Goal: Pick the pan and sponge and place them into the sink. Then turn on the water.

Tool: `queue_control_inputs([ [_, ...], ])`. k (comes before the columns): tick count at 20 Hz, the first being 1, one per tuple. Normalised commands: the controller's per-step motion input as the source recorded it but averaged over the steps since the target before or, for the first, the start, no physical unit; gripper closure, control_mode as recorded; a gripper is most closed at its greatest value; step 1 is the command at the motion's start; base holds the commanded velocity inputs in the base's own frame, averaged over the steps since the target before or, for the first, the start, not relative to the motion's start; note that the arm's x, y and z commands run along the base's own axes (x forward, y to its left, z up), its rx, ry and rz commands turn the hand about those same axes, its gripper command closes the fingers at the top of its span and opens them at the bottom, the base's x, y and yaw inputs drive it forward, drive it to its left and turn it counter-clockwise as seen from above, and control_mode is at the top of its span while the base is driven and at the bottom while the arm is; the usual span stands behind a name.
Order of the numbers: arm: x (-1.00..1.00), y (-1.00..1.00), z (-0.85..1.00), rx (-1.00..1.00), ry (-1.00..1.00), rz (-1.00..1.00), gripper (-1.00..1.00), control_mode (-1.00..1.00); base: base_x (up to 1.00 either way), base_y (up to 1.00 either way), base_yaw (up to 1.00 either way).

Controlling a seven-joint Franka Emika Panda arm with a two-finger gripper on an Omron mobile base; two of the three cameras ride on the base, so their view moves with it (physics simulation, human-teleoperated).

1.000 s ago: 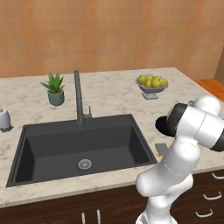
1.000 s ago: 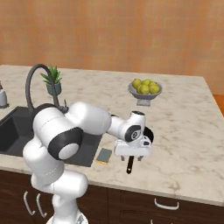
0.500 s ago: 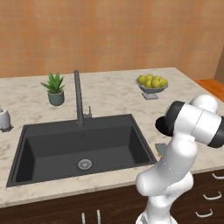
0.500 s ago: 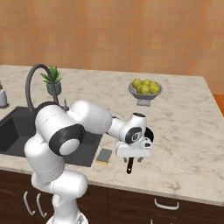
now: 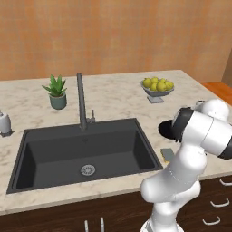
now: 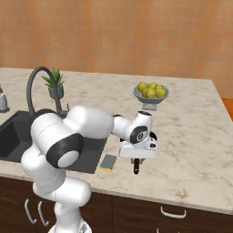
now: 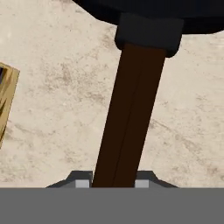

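both fingers [image 7: 83,181] of the hand [image 7: 113,183] closed on the pan [image 7: 144,13] handle [image 7: 129,113], just off the counter [image 7: 52,87]

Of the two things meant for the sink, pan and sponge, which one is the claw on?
The pan: its dark handle runs between the fingertips of the claw. The sponge lies untouched on the counter beside it.

- Grey bowl of yellow-green fruit [image 6: 151,93] on the beige marble tabletop [image 6: 195,132], beyond the jaws.
- Potted green plant [image 5: 57,91], well apart from the jaws, toward the orange wall [image 5: 113,36].
- White soap dispenser [image 5: 4,123], farthest from the jaws.
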Motion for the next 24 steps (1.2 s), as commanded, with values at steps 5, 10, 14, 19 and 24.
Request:
queue_control_inputs([
  [5,0.0,0.36,0.88,0.0,-0.08,0.07,1.0,-1.0,0.0,0.0,0.0],
  [10,0.0,0.59,0.68,0.0,-0.08,0.31,1.0,-1.0,0.0,0.0,0.0],
  [14,0.28,0.36,0.5,0.01,-0.08,0.37,1.0,-1.0,0.0,0.0,0.0],
  [19,0.22,0.32,0.25,0.04,-0.02,0.43,1.0,-1.0,0.0,0.0,0.0],
  [24,0.15,0.53,0.14,0.09,-0.07,0.34,1.0,-1.0,0.0,0.0,0.0],
])
